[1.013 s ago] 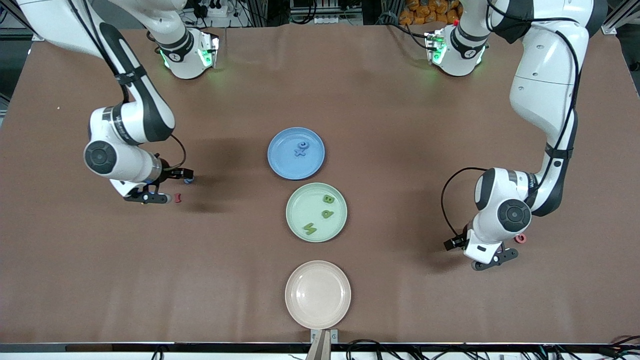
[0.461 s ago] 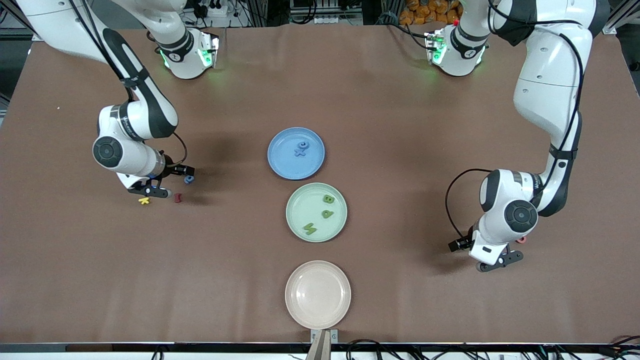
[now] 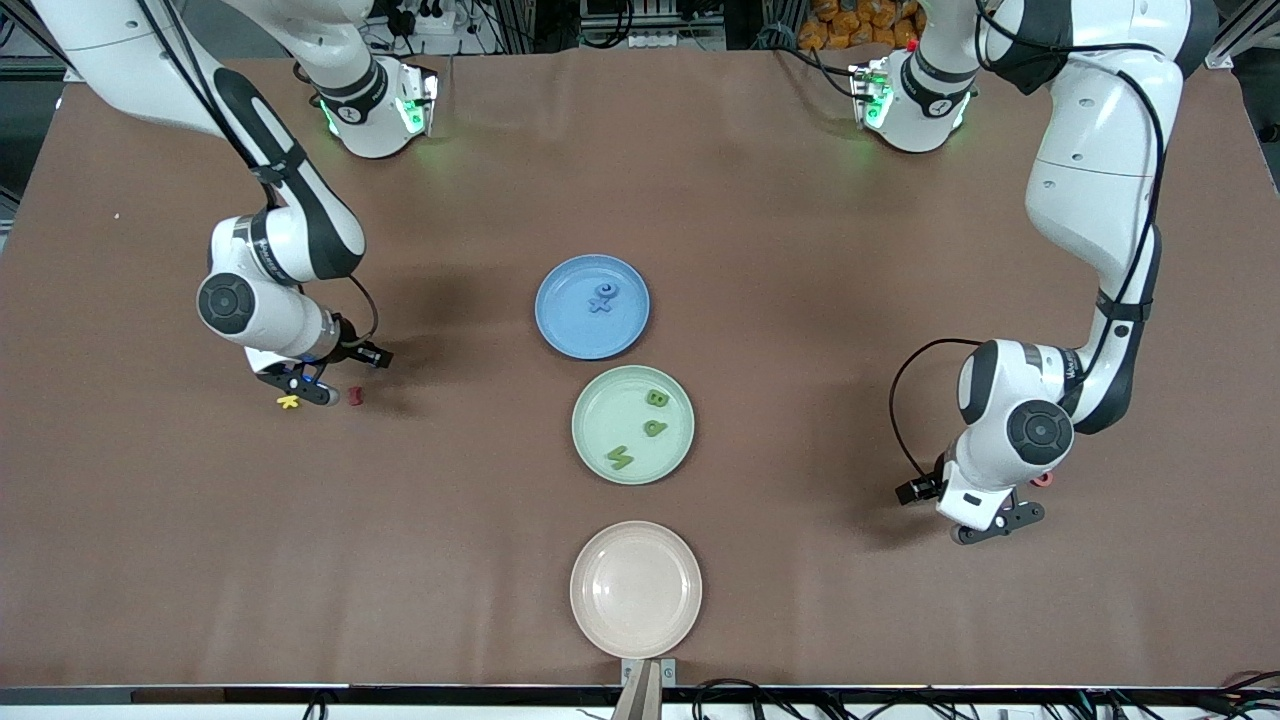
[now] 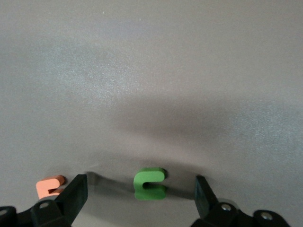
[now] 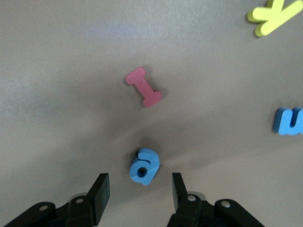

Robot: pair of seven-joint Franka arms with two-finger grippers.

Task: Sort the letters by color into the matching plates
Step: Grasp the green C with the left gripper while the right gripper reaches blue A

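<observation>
Right wrist view: right gripper point(image 5: 138, 191) low over table at right arm's end, fingers part-open astride blue letter point(image 5: 144, 166), not gripping. Probably light, squashy foam; pinch across flat sides. Left gripper point(image 4: 138, 196) spread wide around green letter point(image 4: 150, 183).

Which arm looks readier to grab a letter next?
The left arm, probably: its tool sits wide open around a green letter. The right tool is part-closed just short of a blue letter.

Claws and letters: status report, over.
Right claw part-open, low over blue letter a, not gripped. Left claw open, straddling green letter. Red letter beside the a, clear of the fingers.
</observation>
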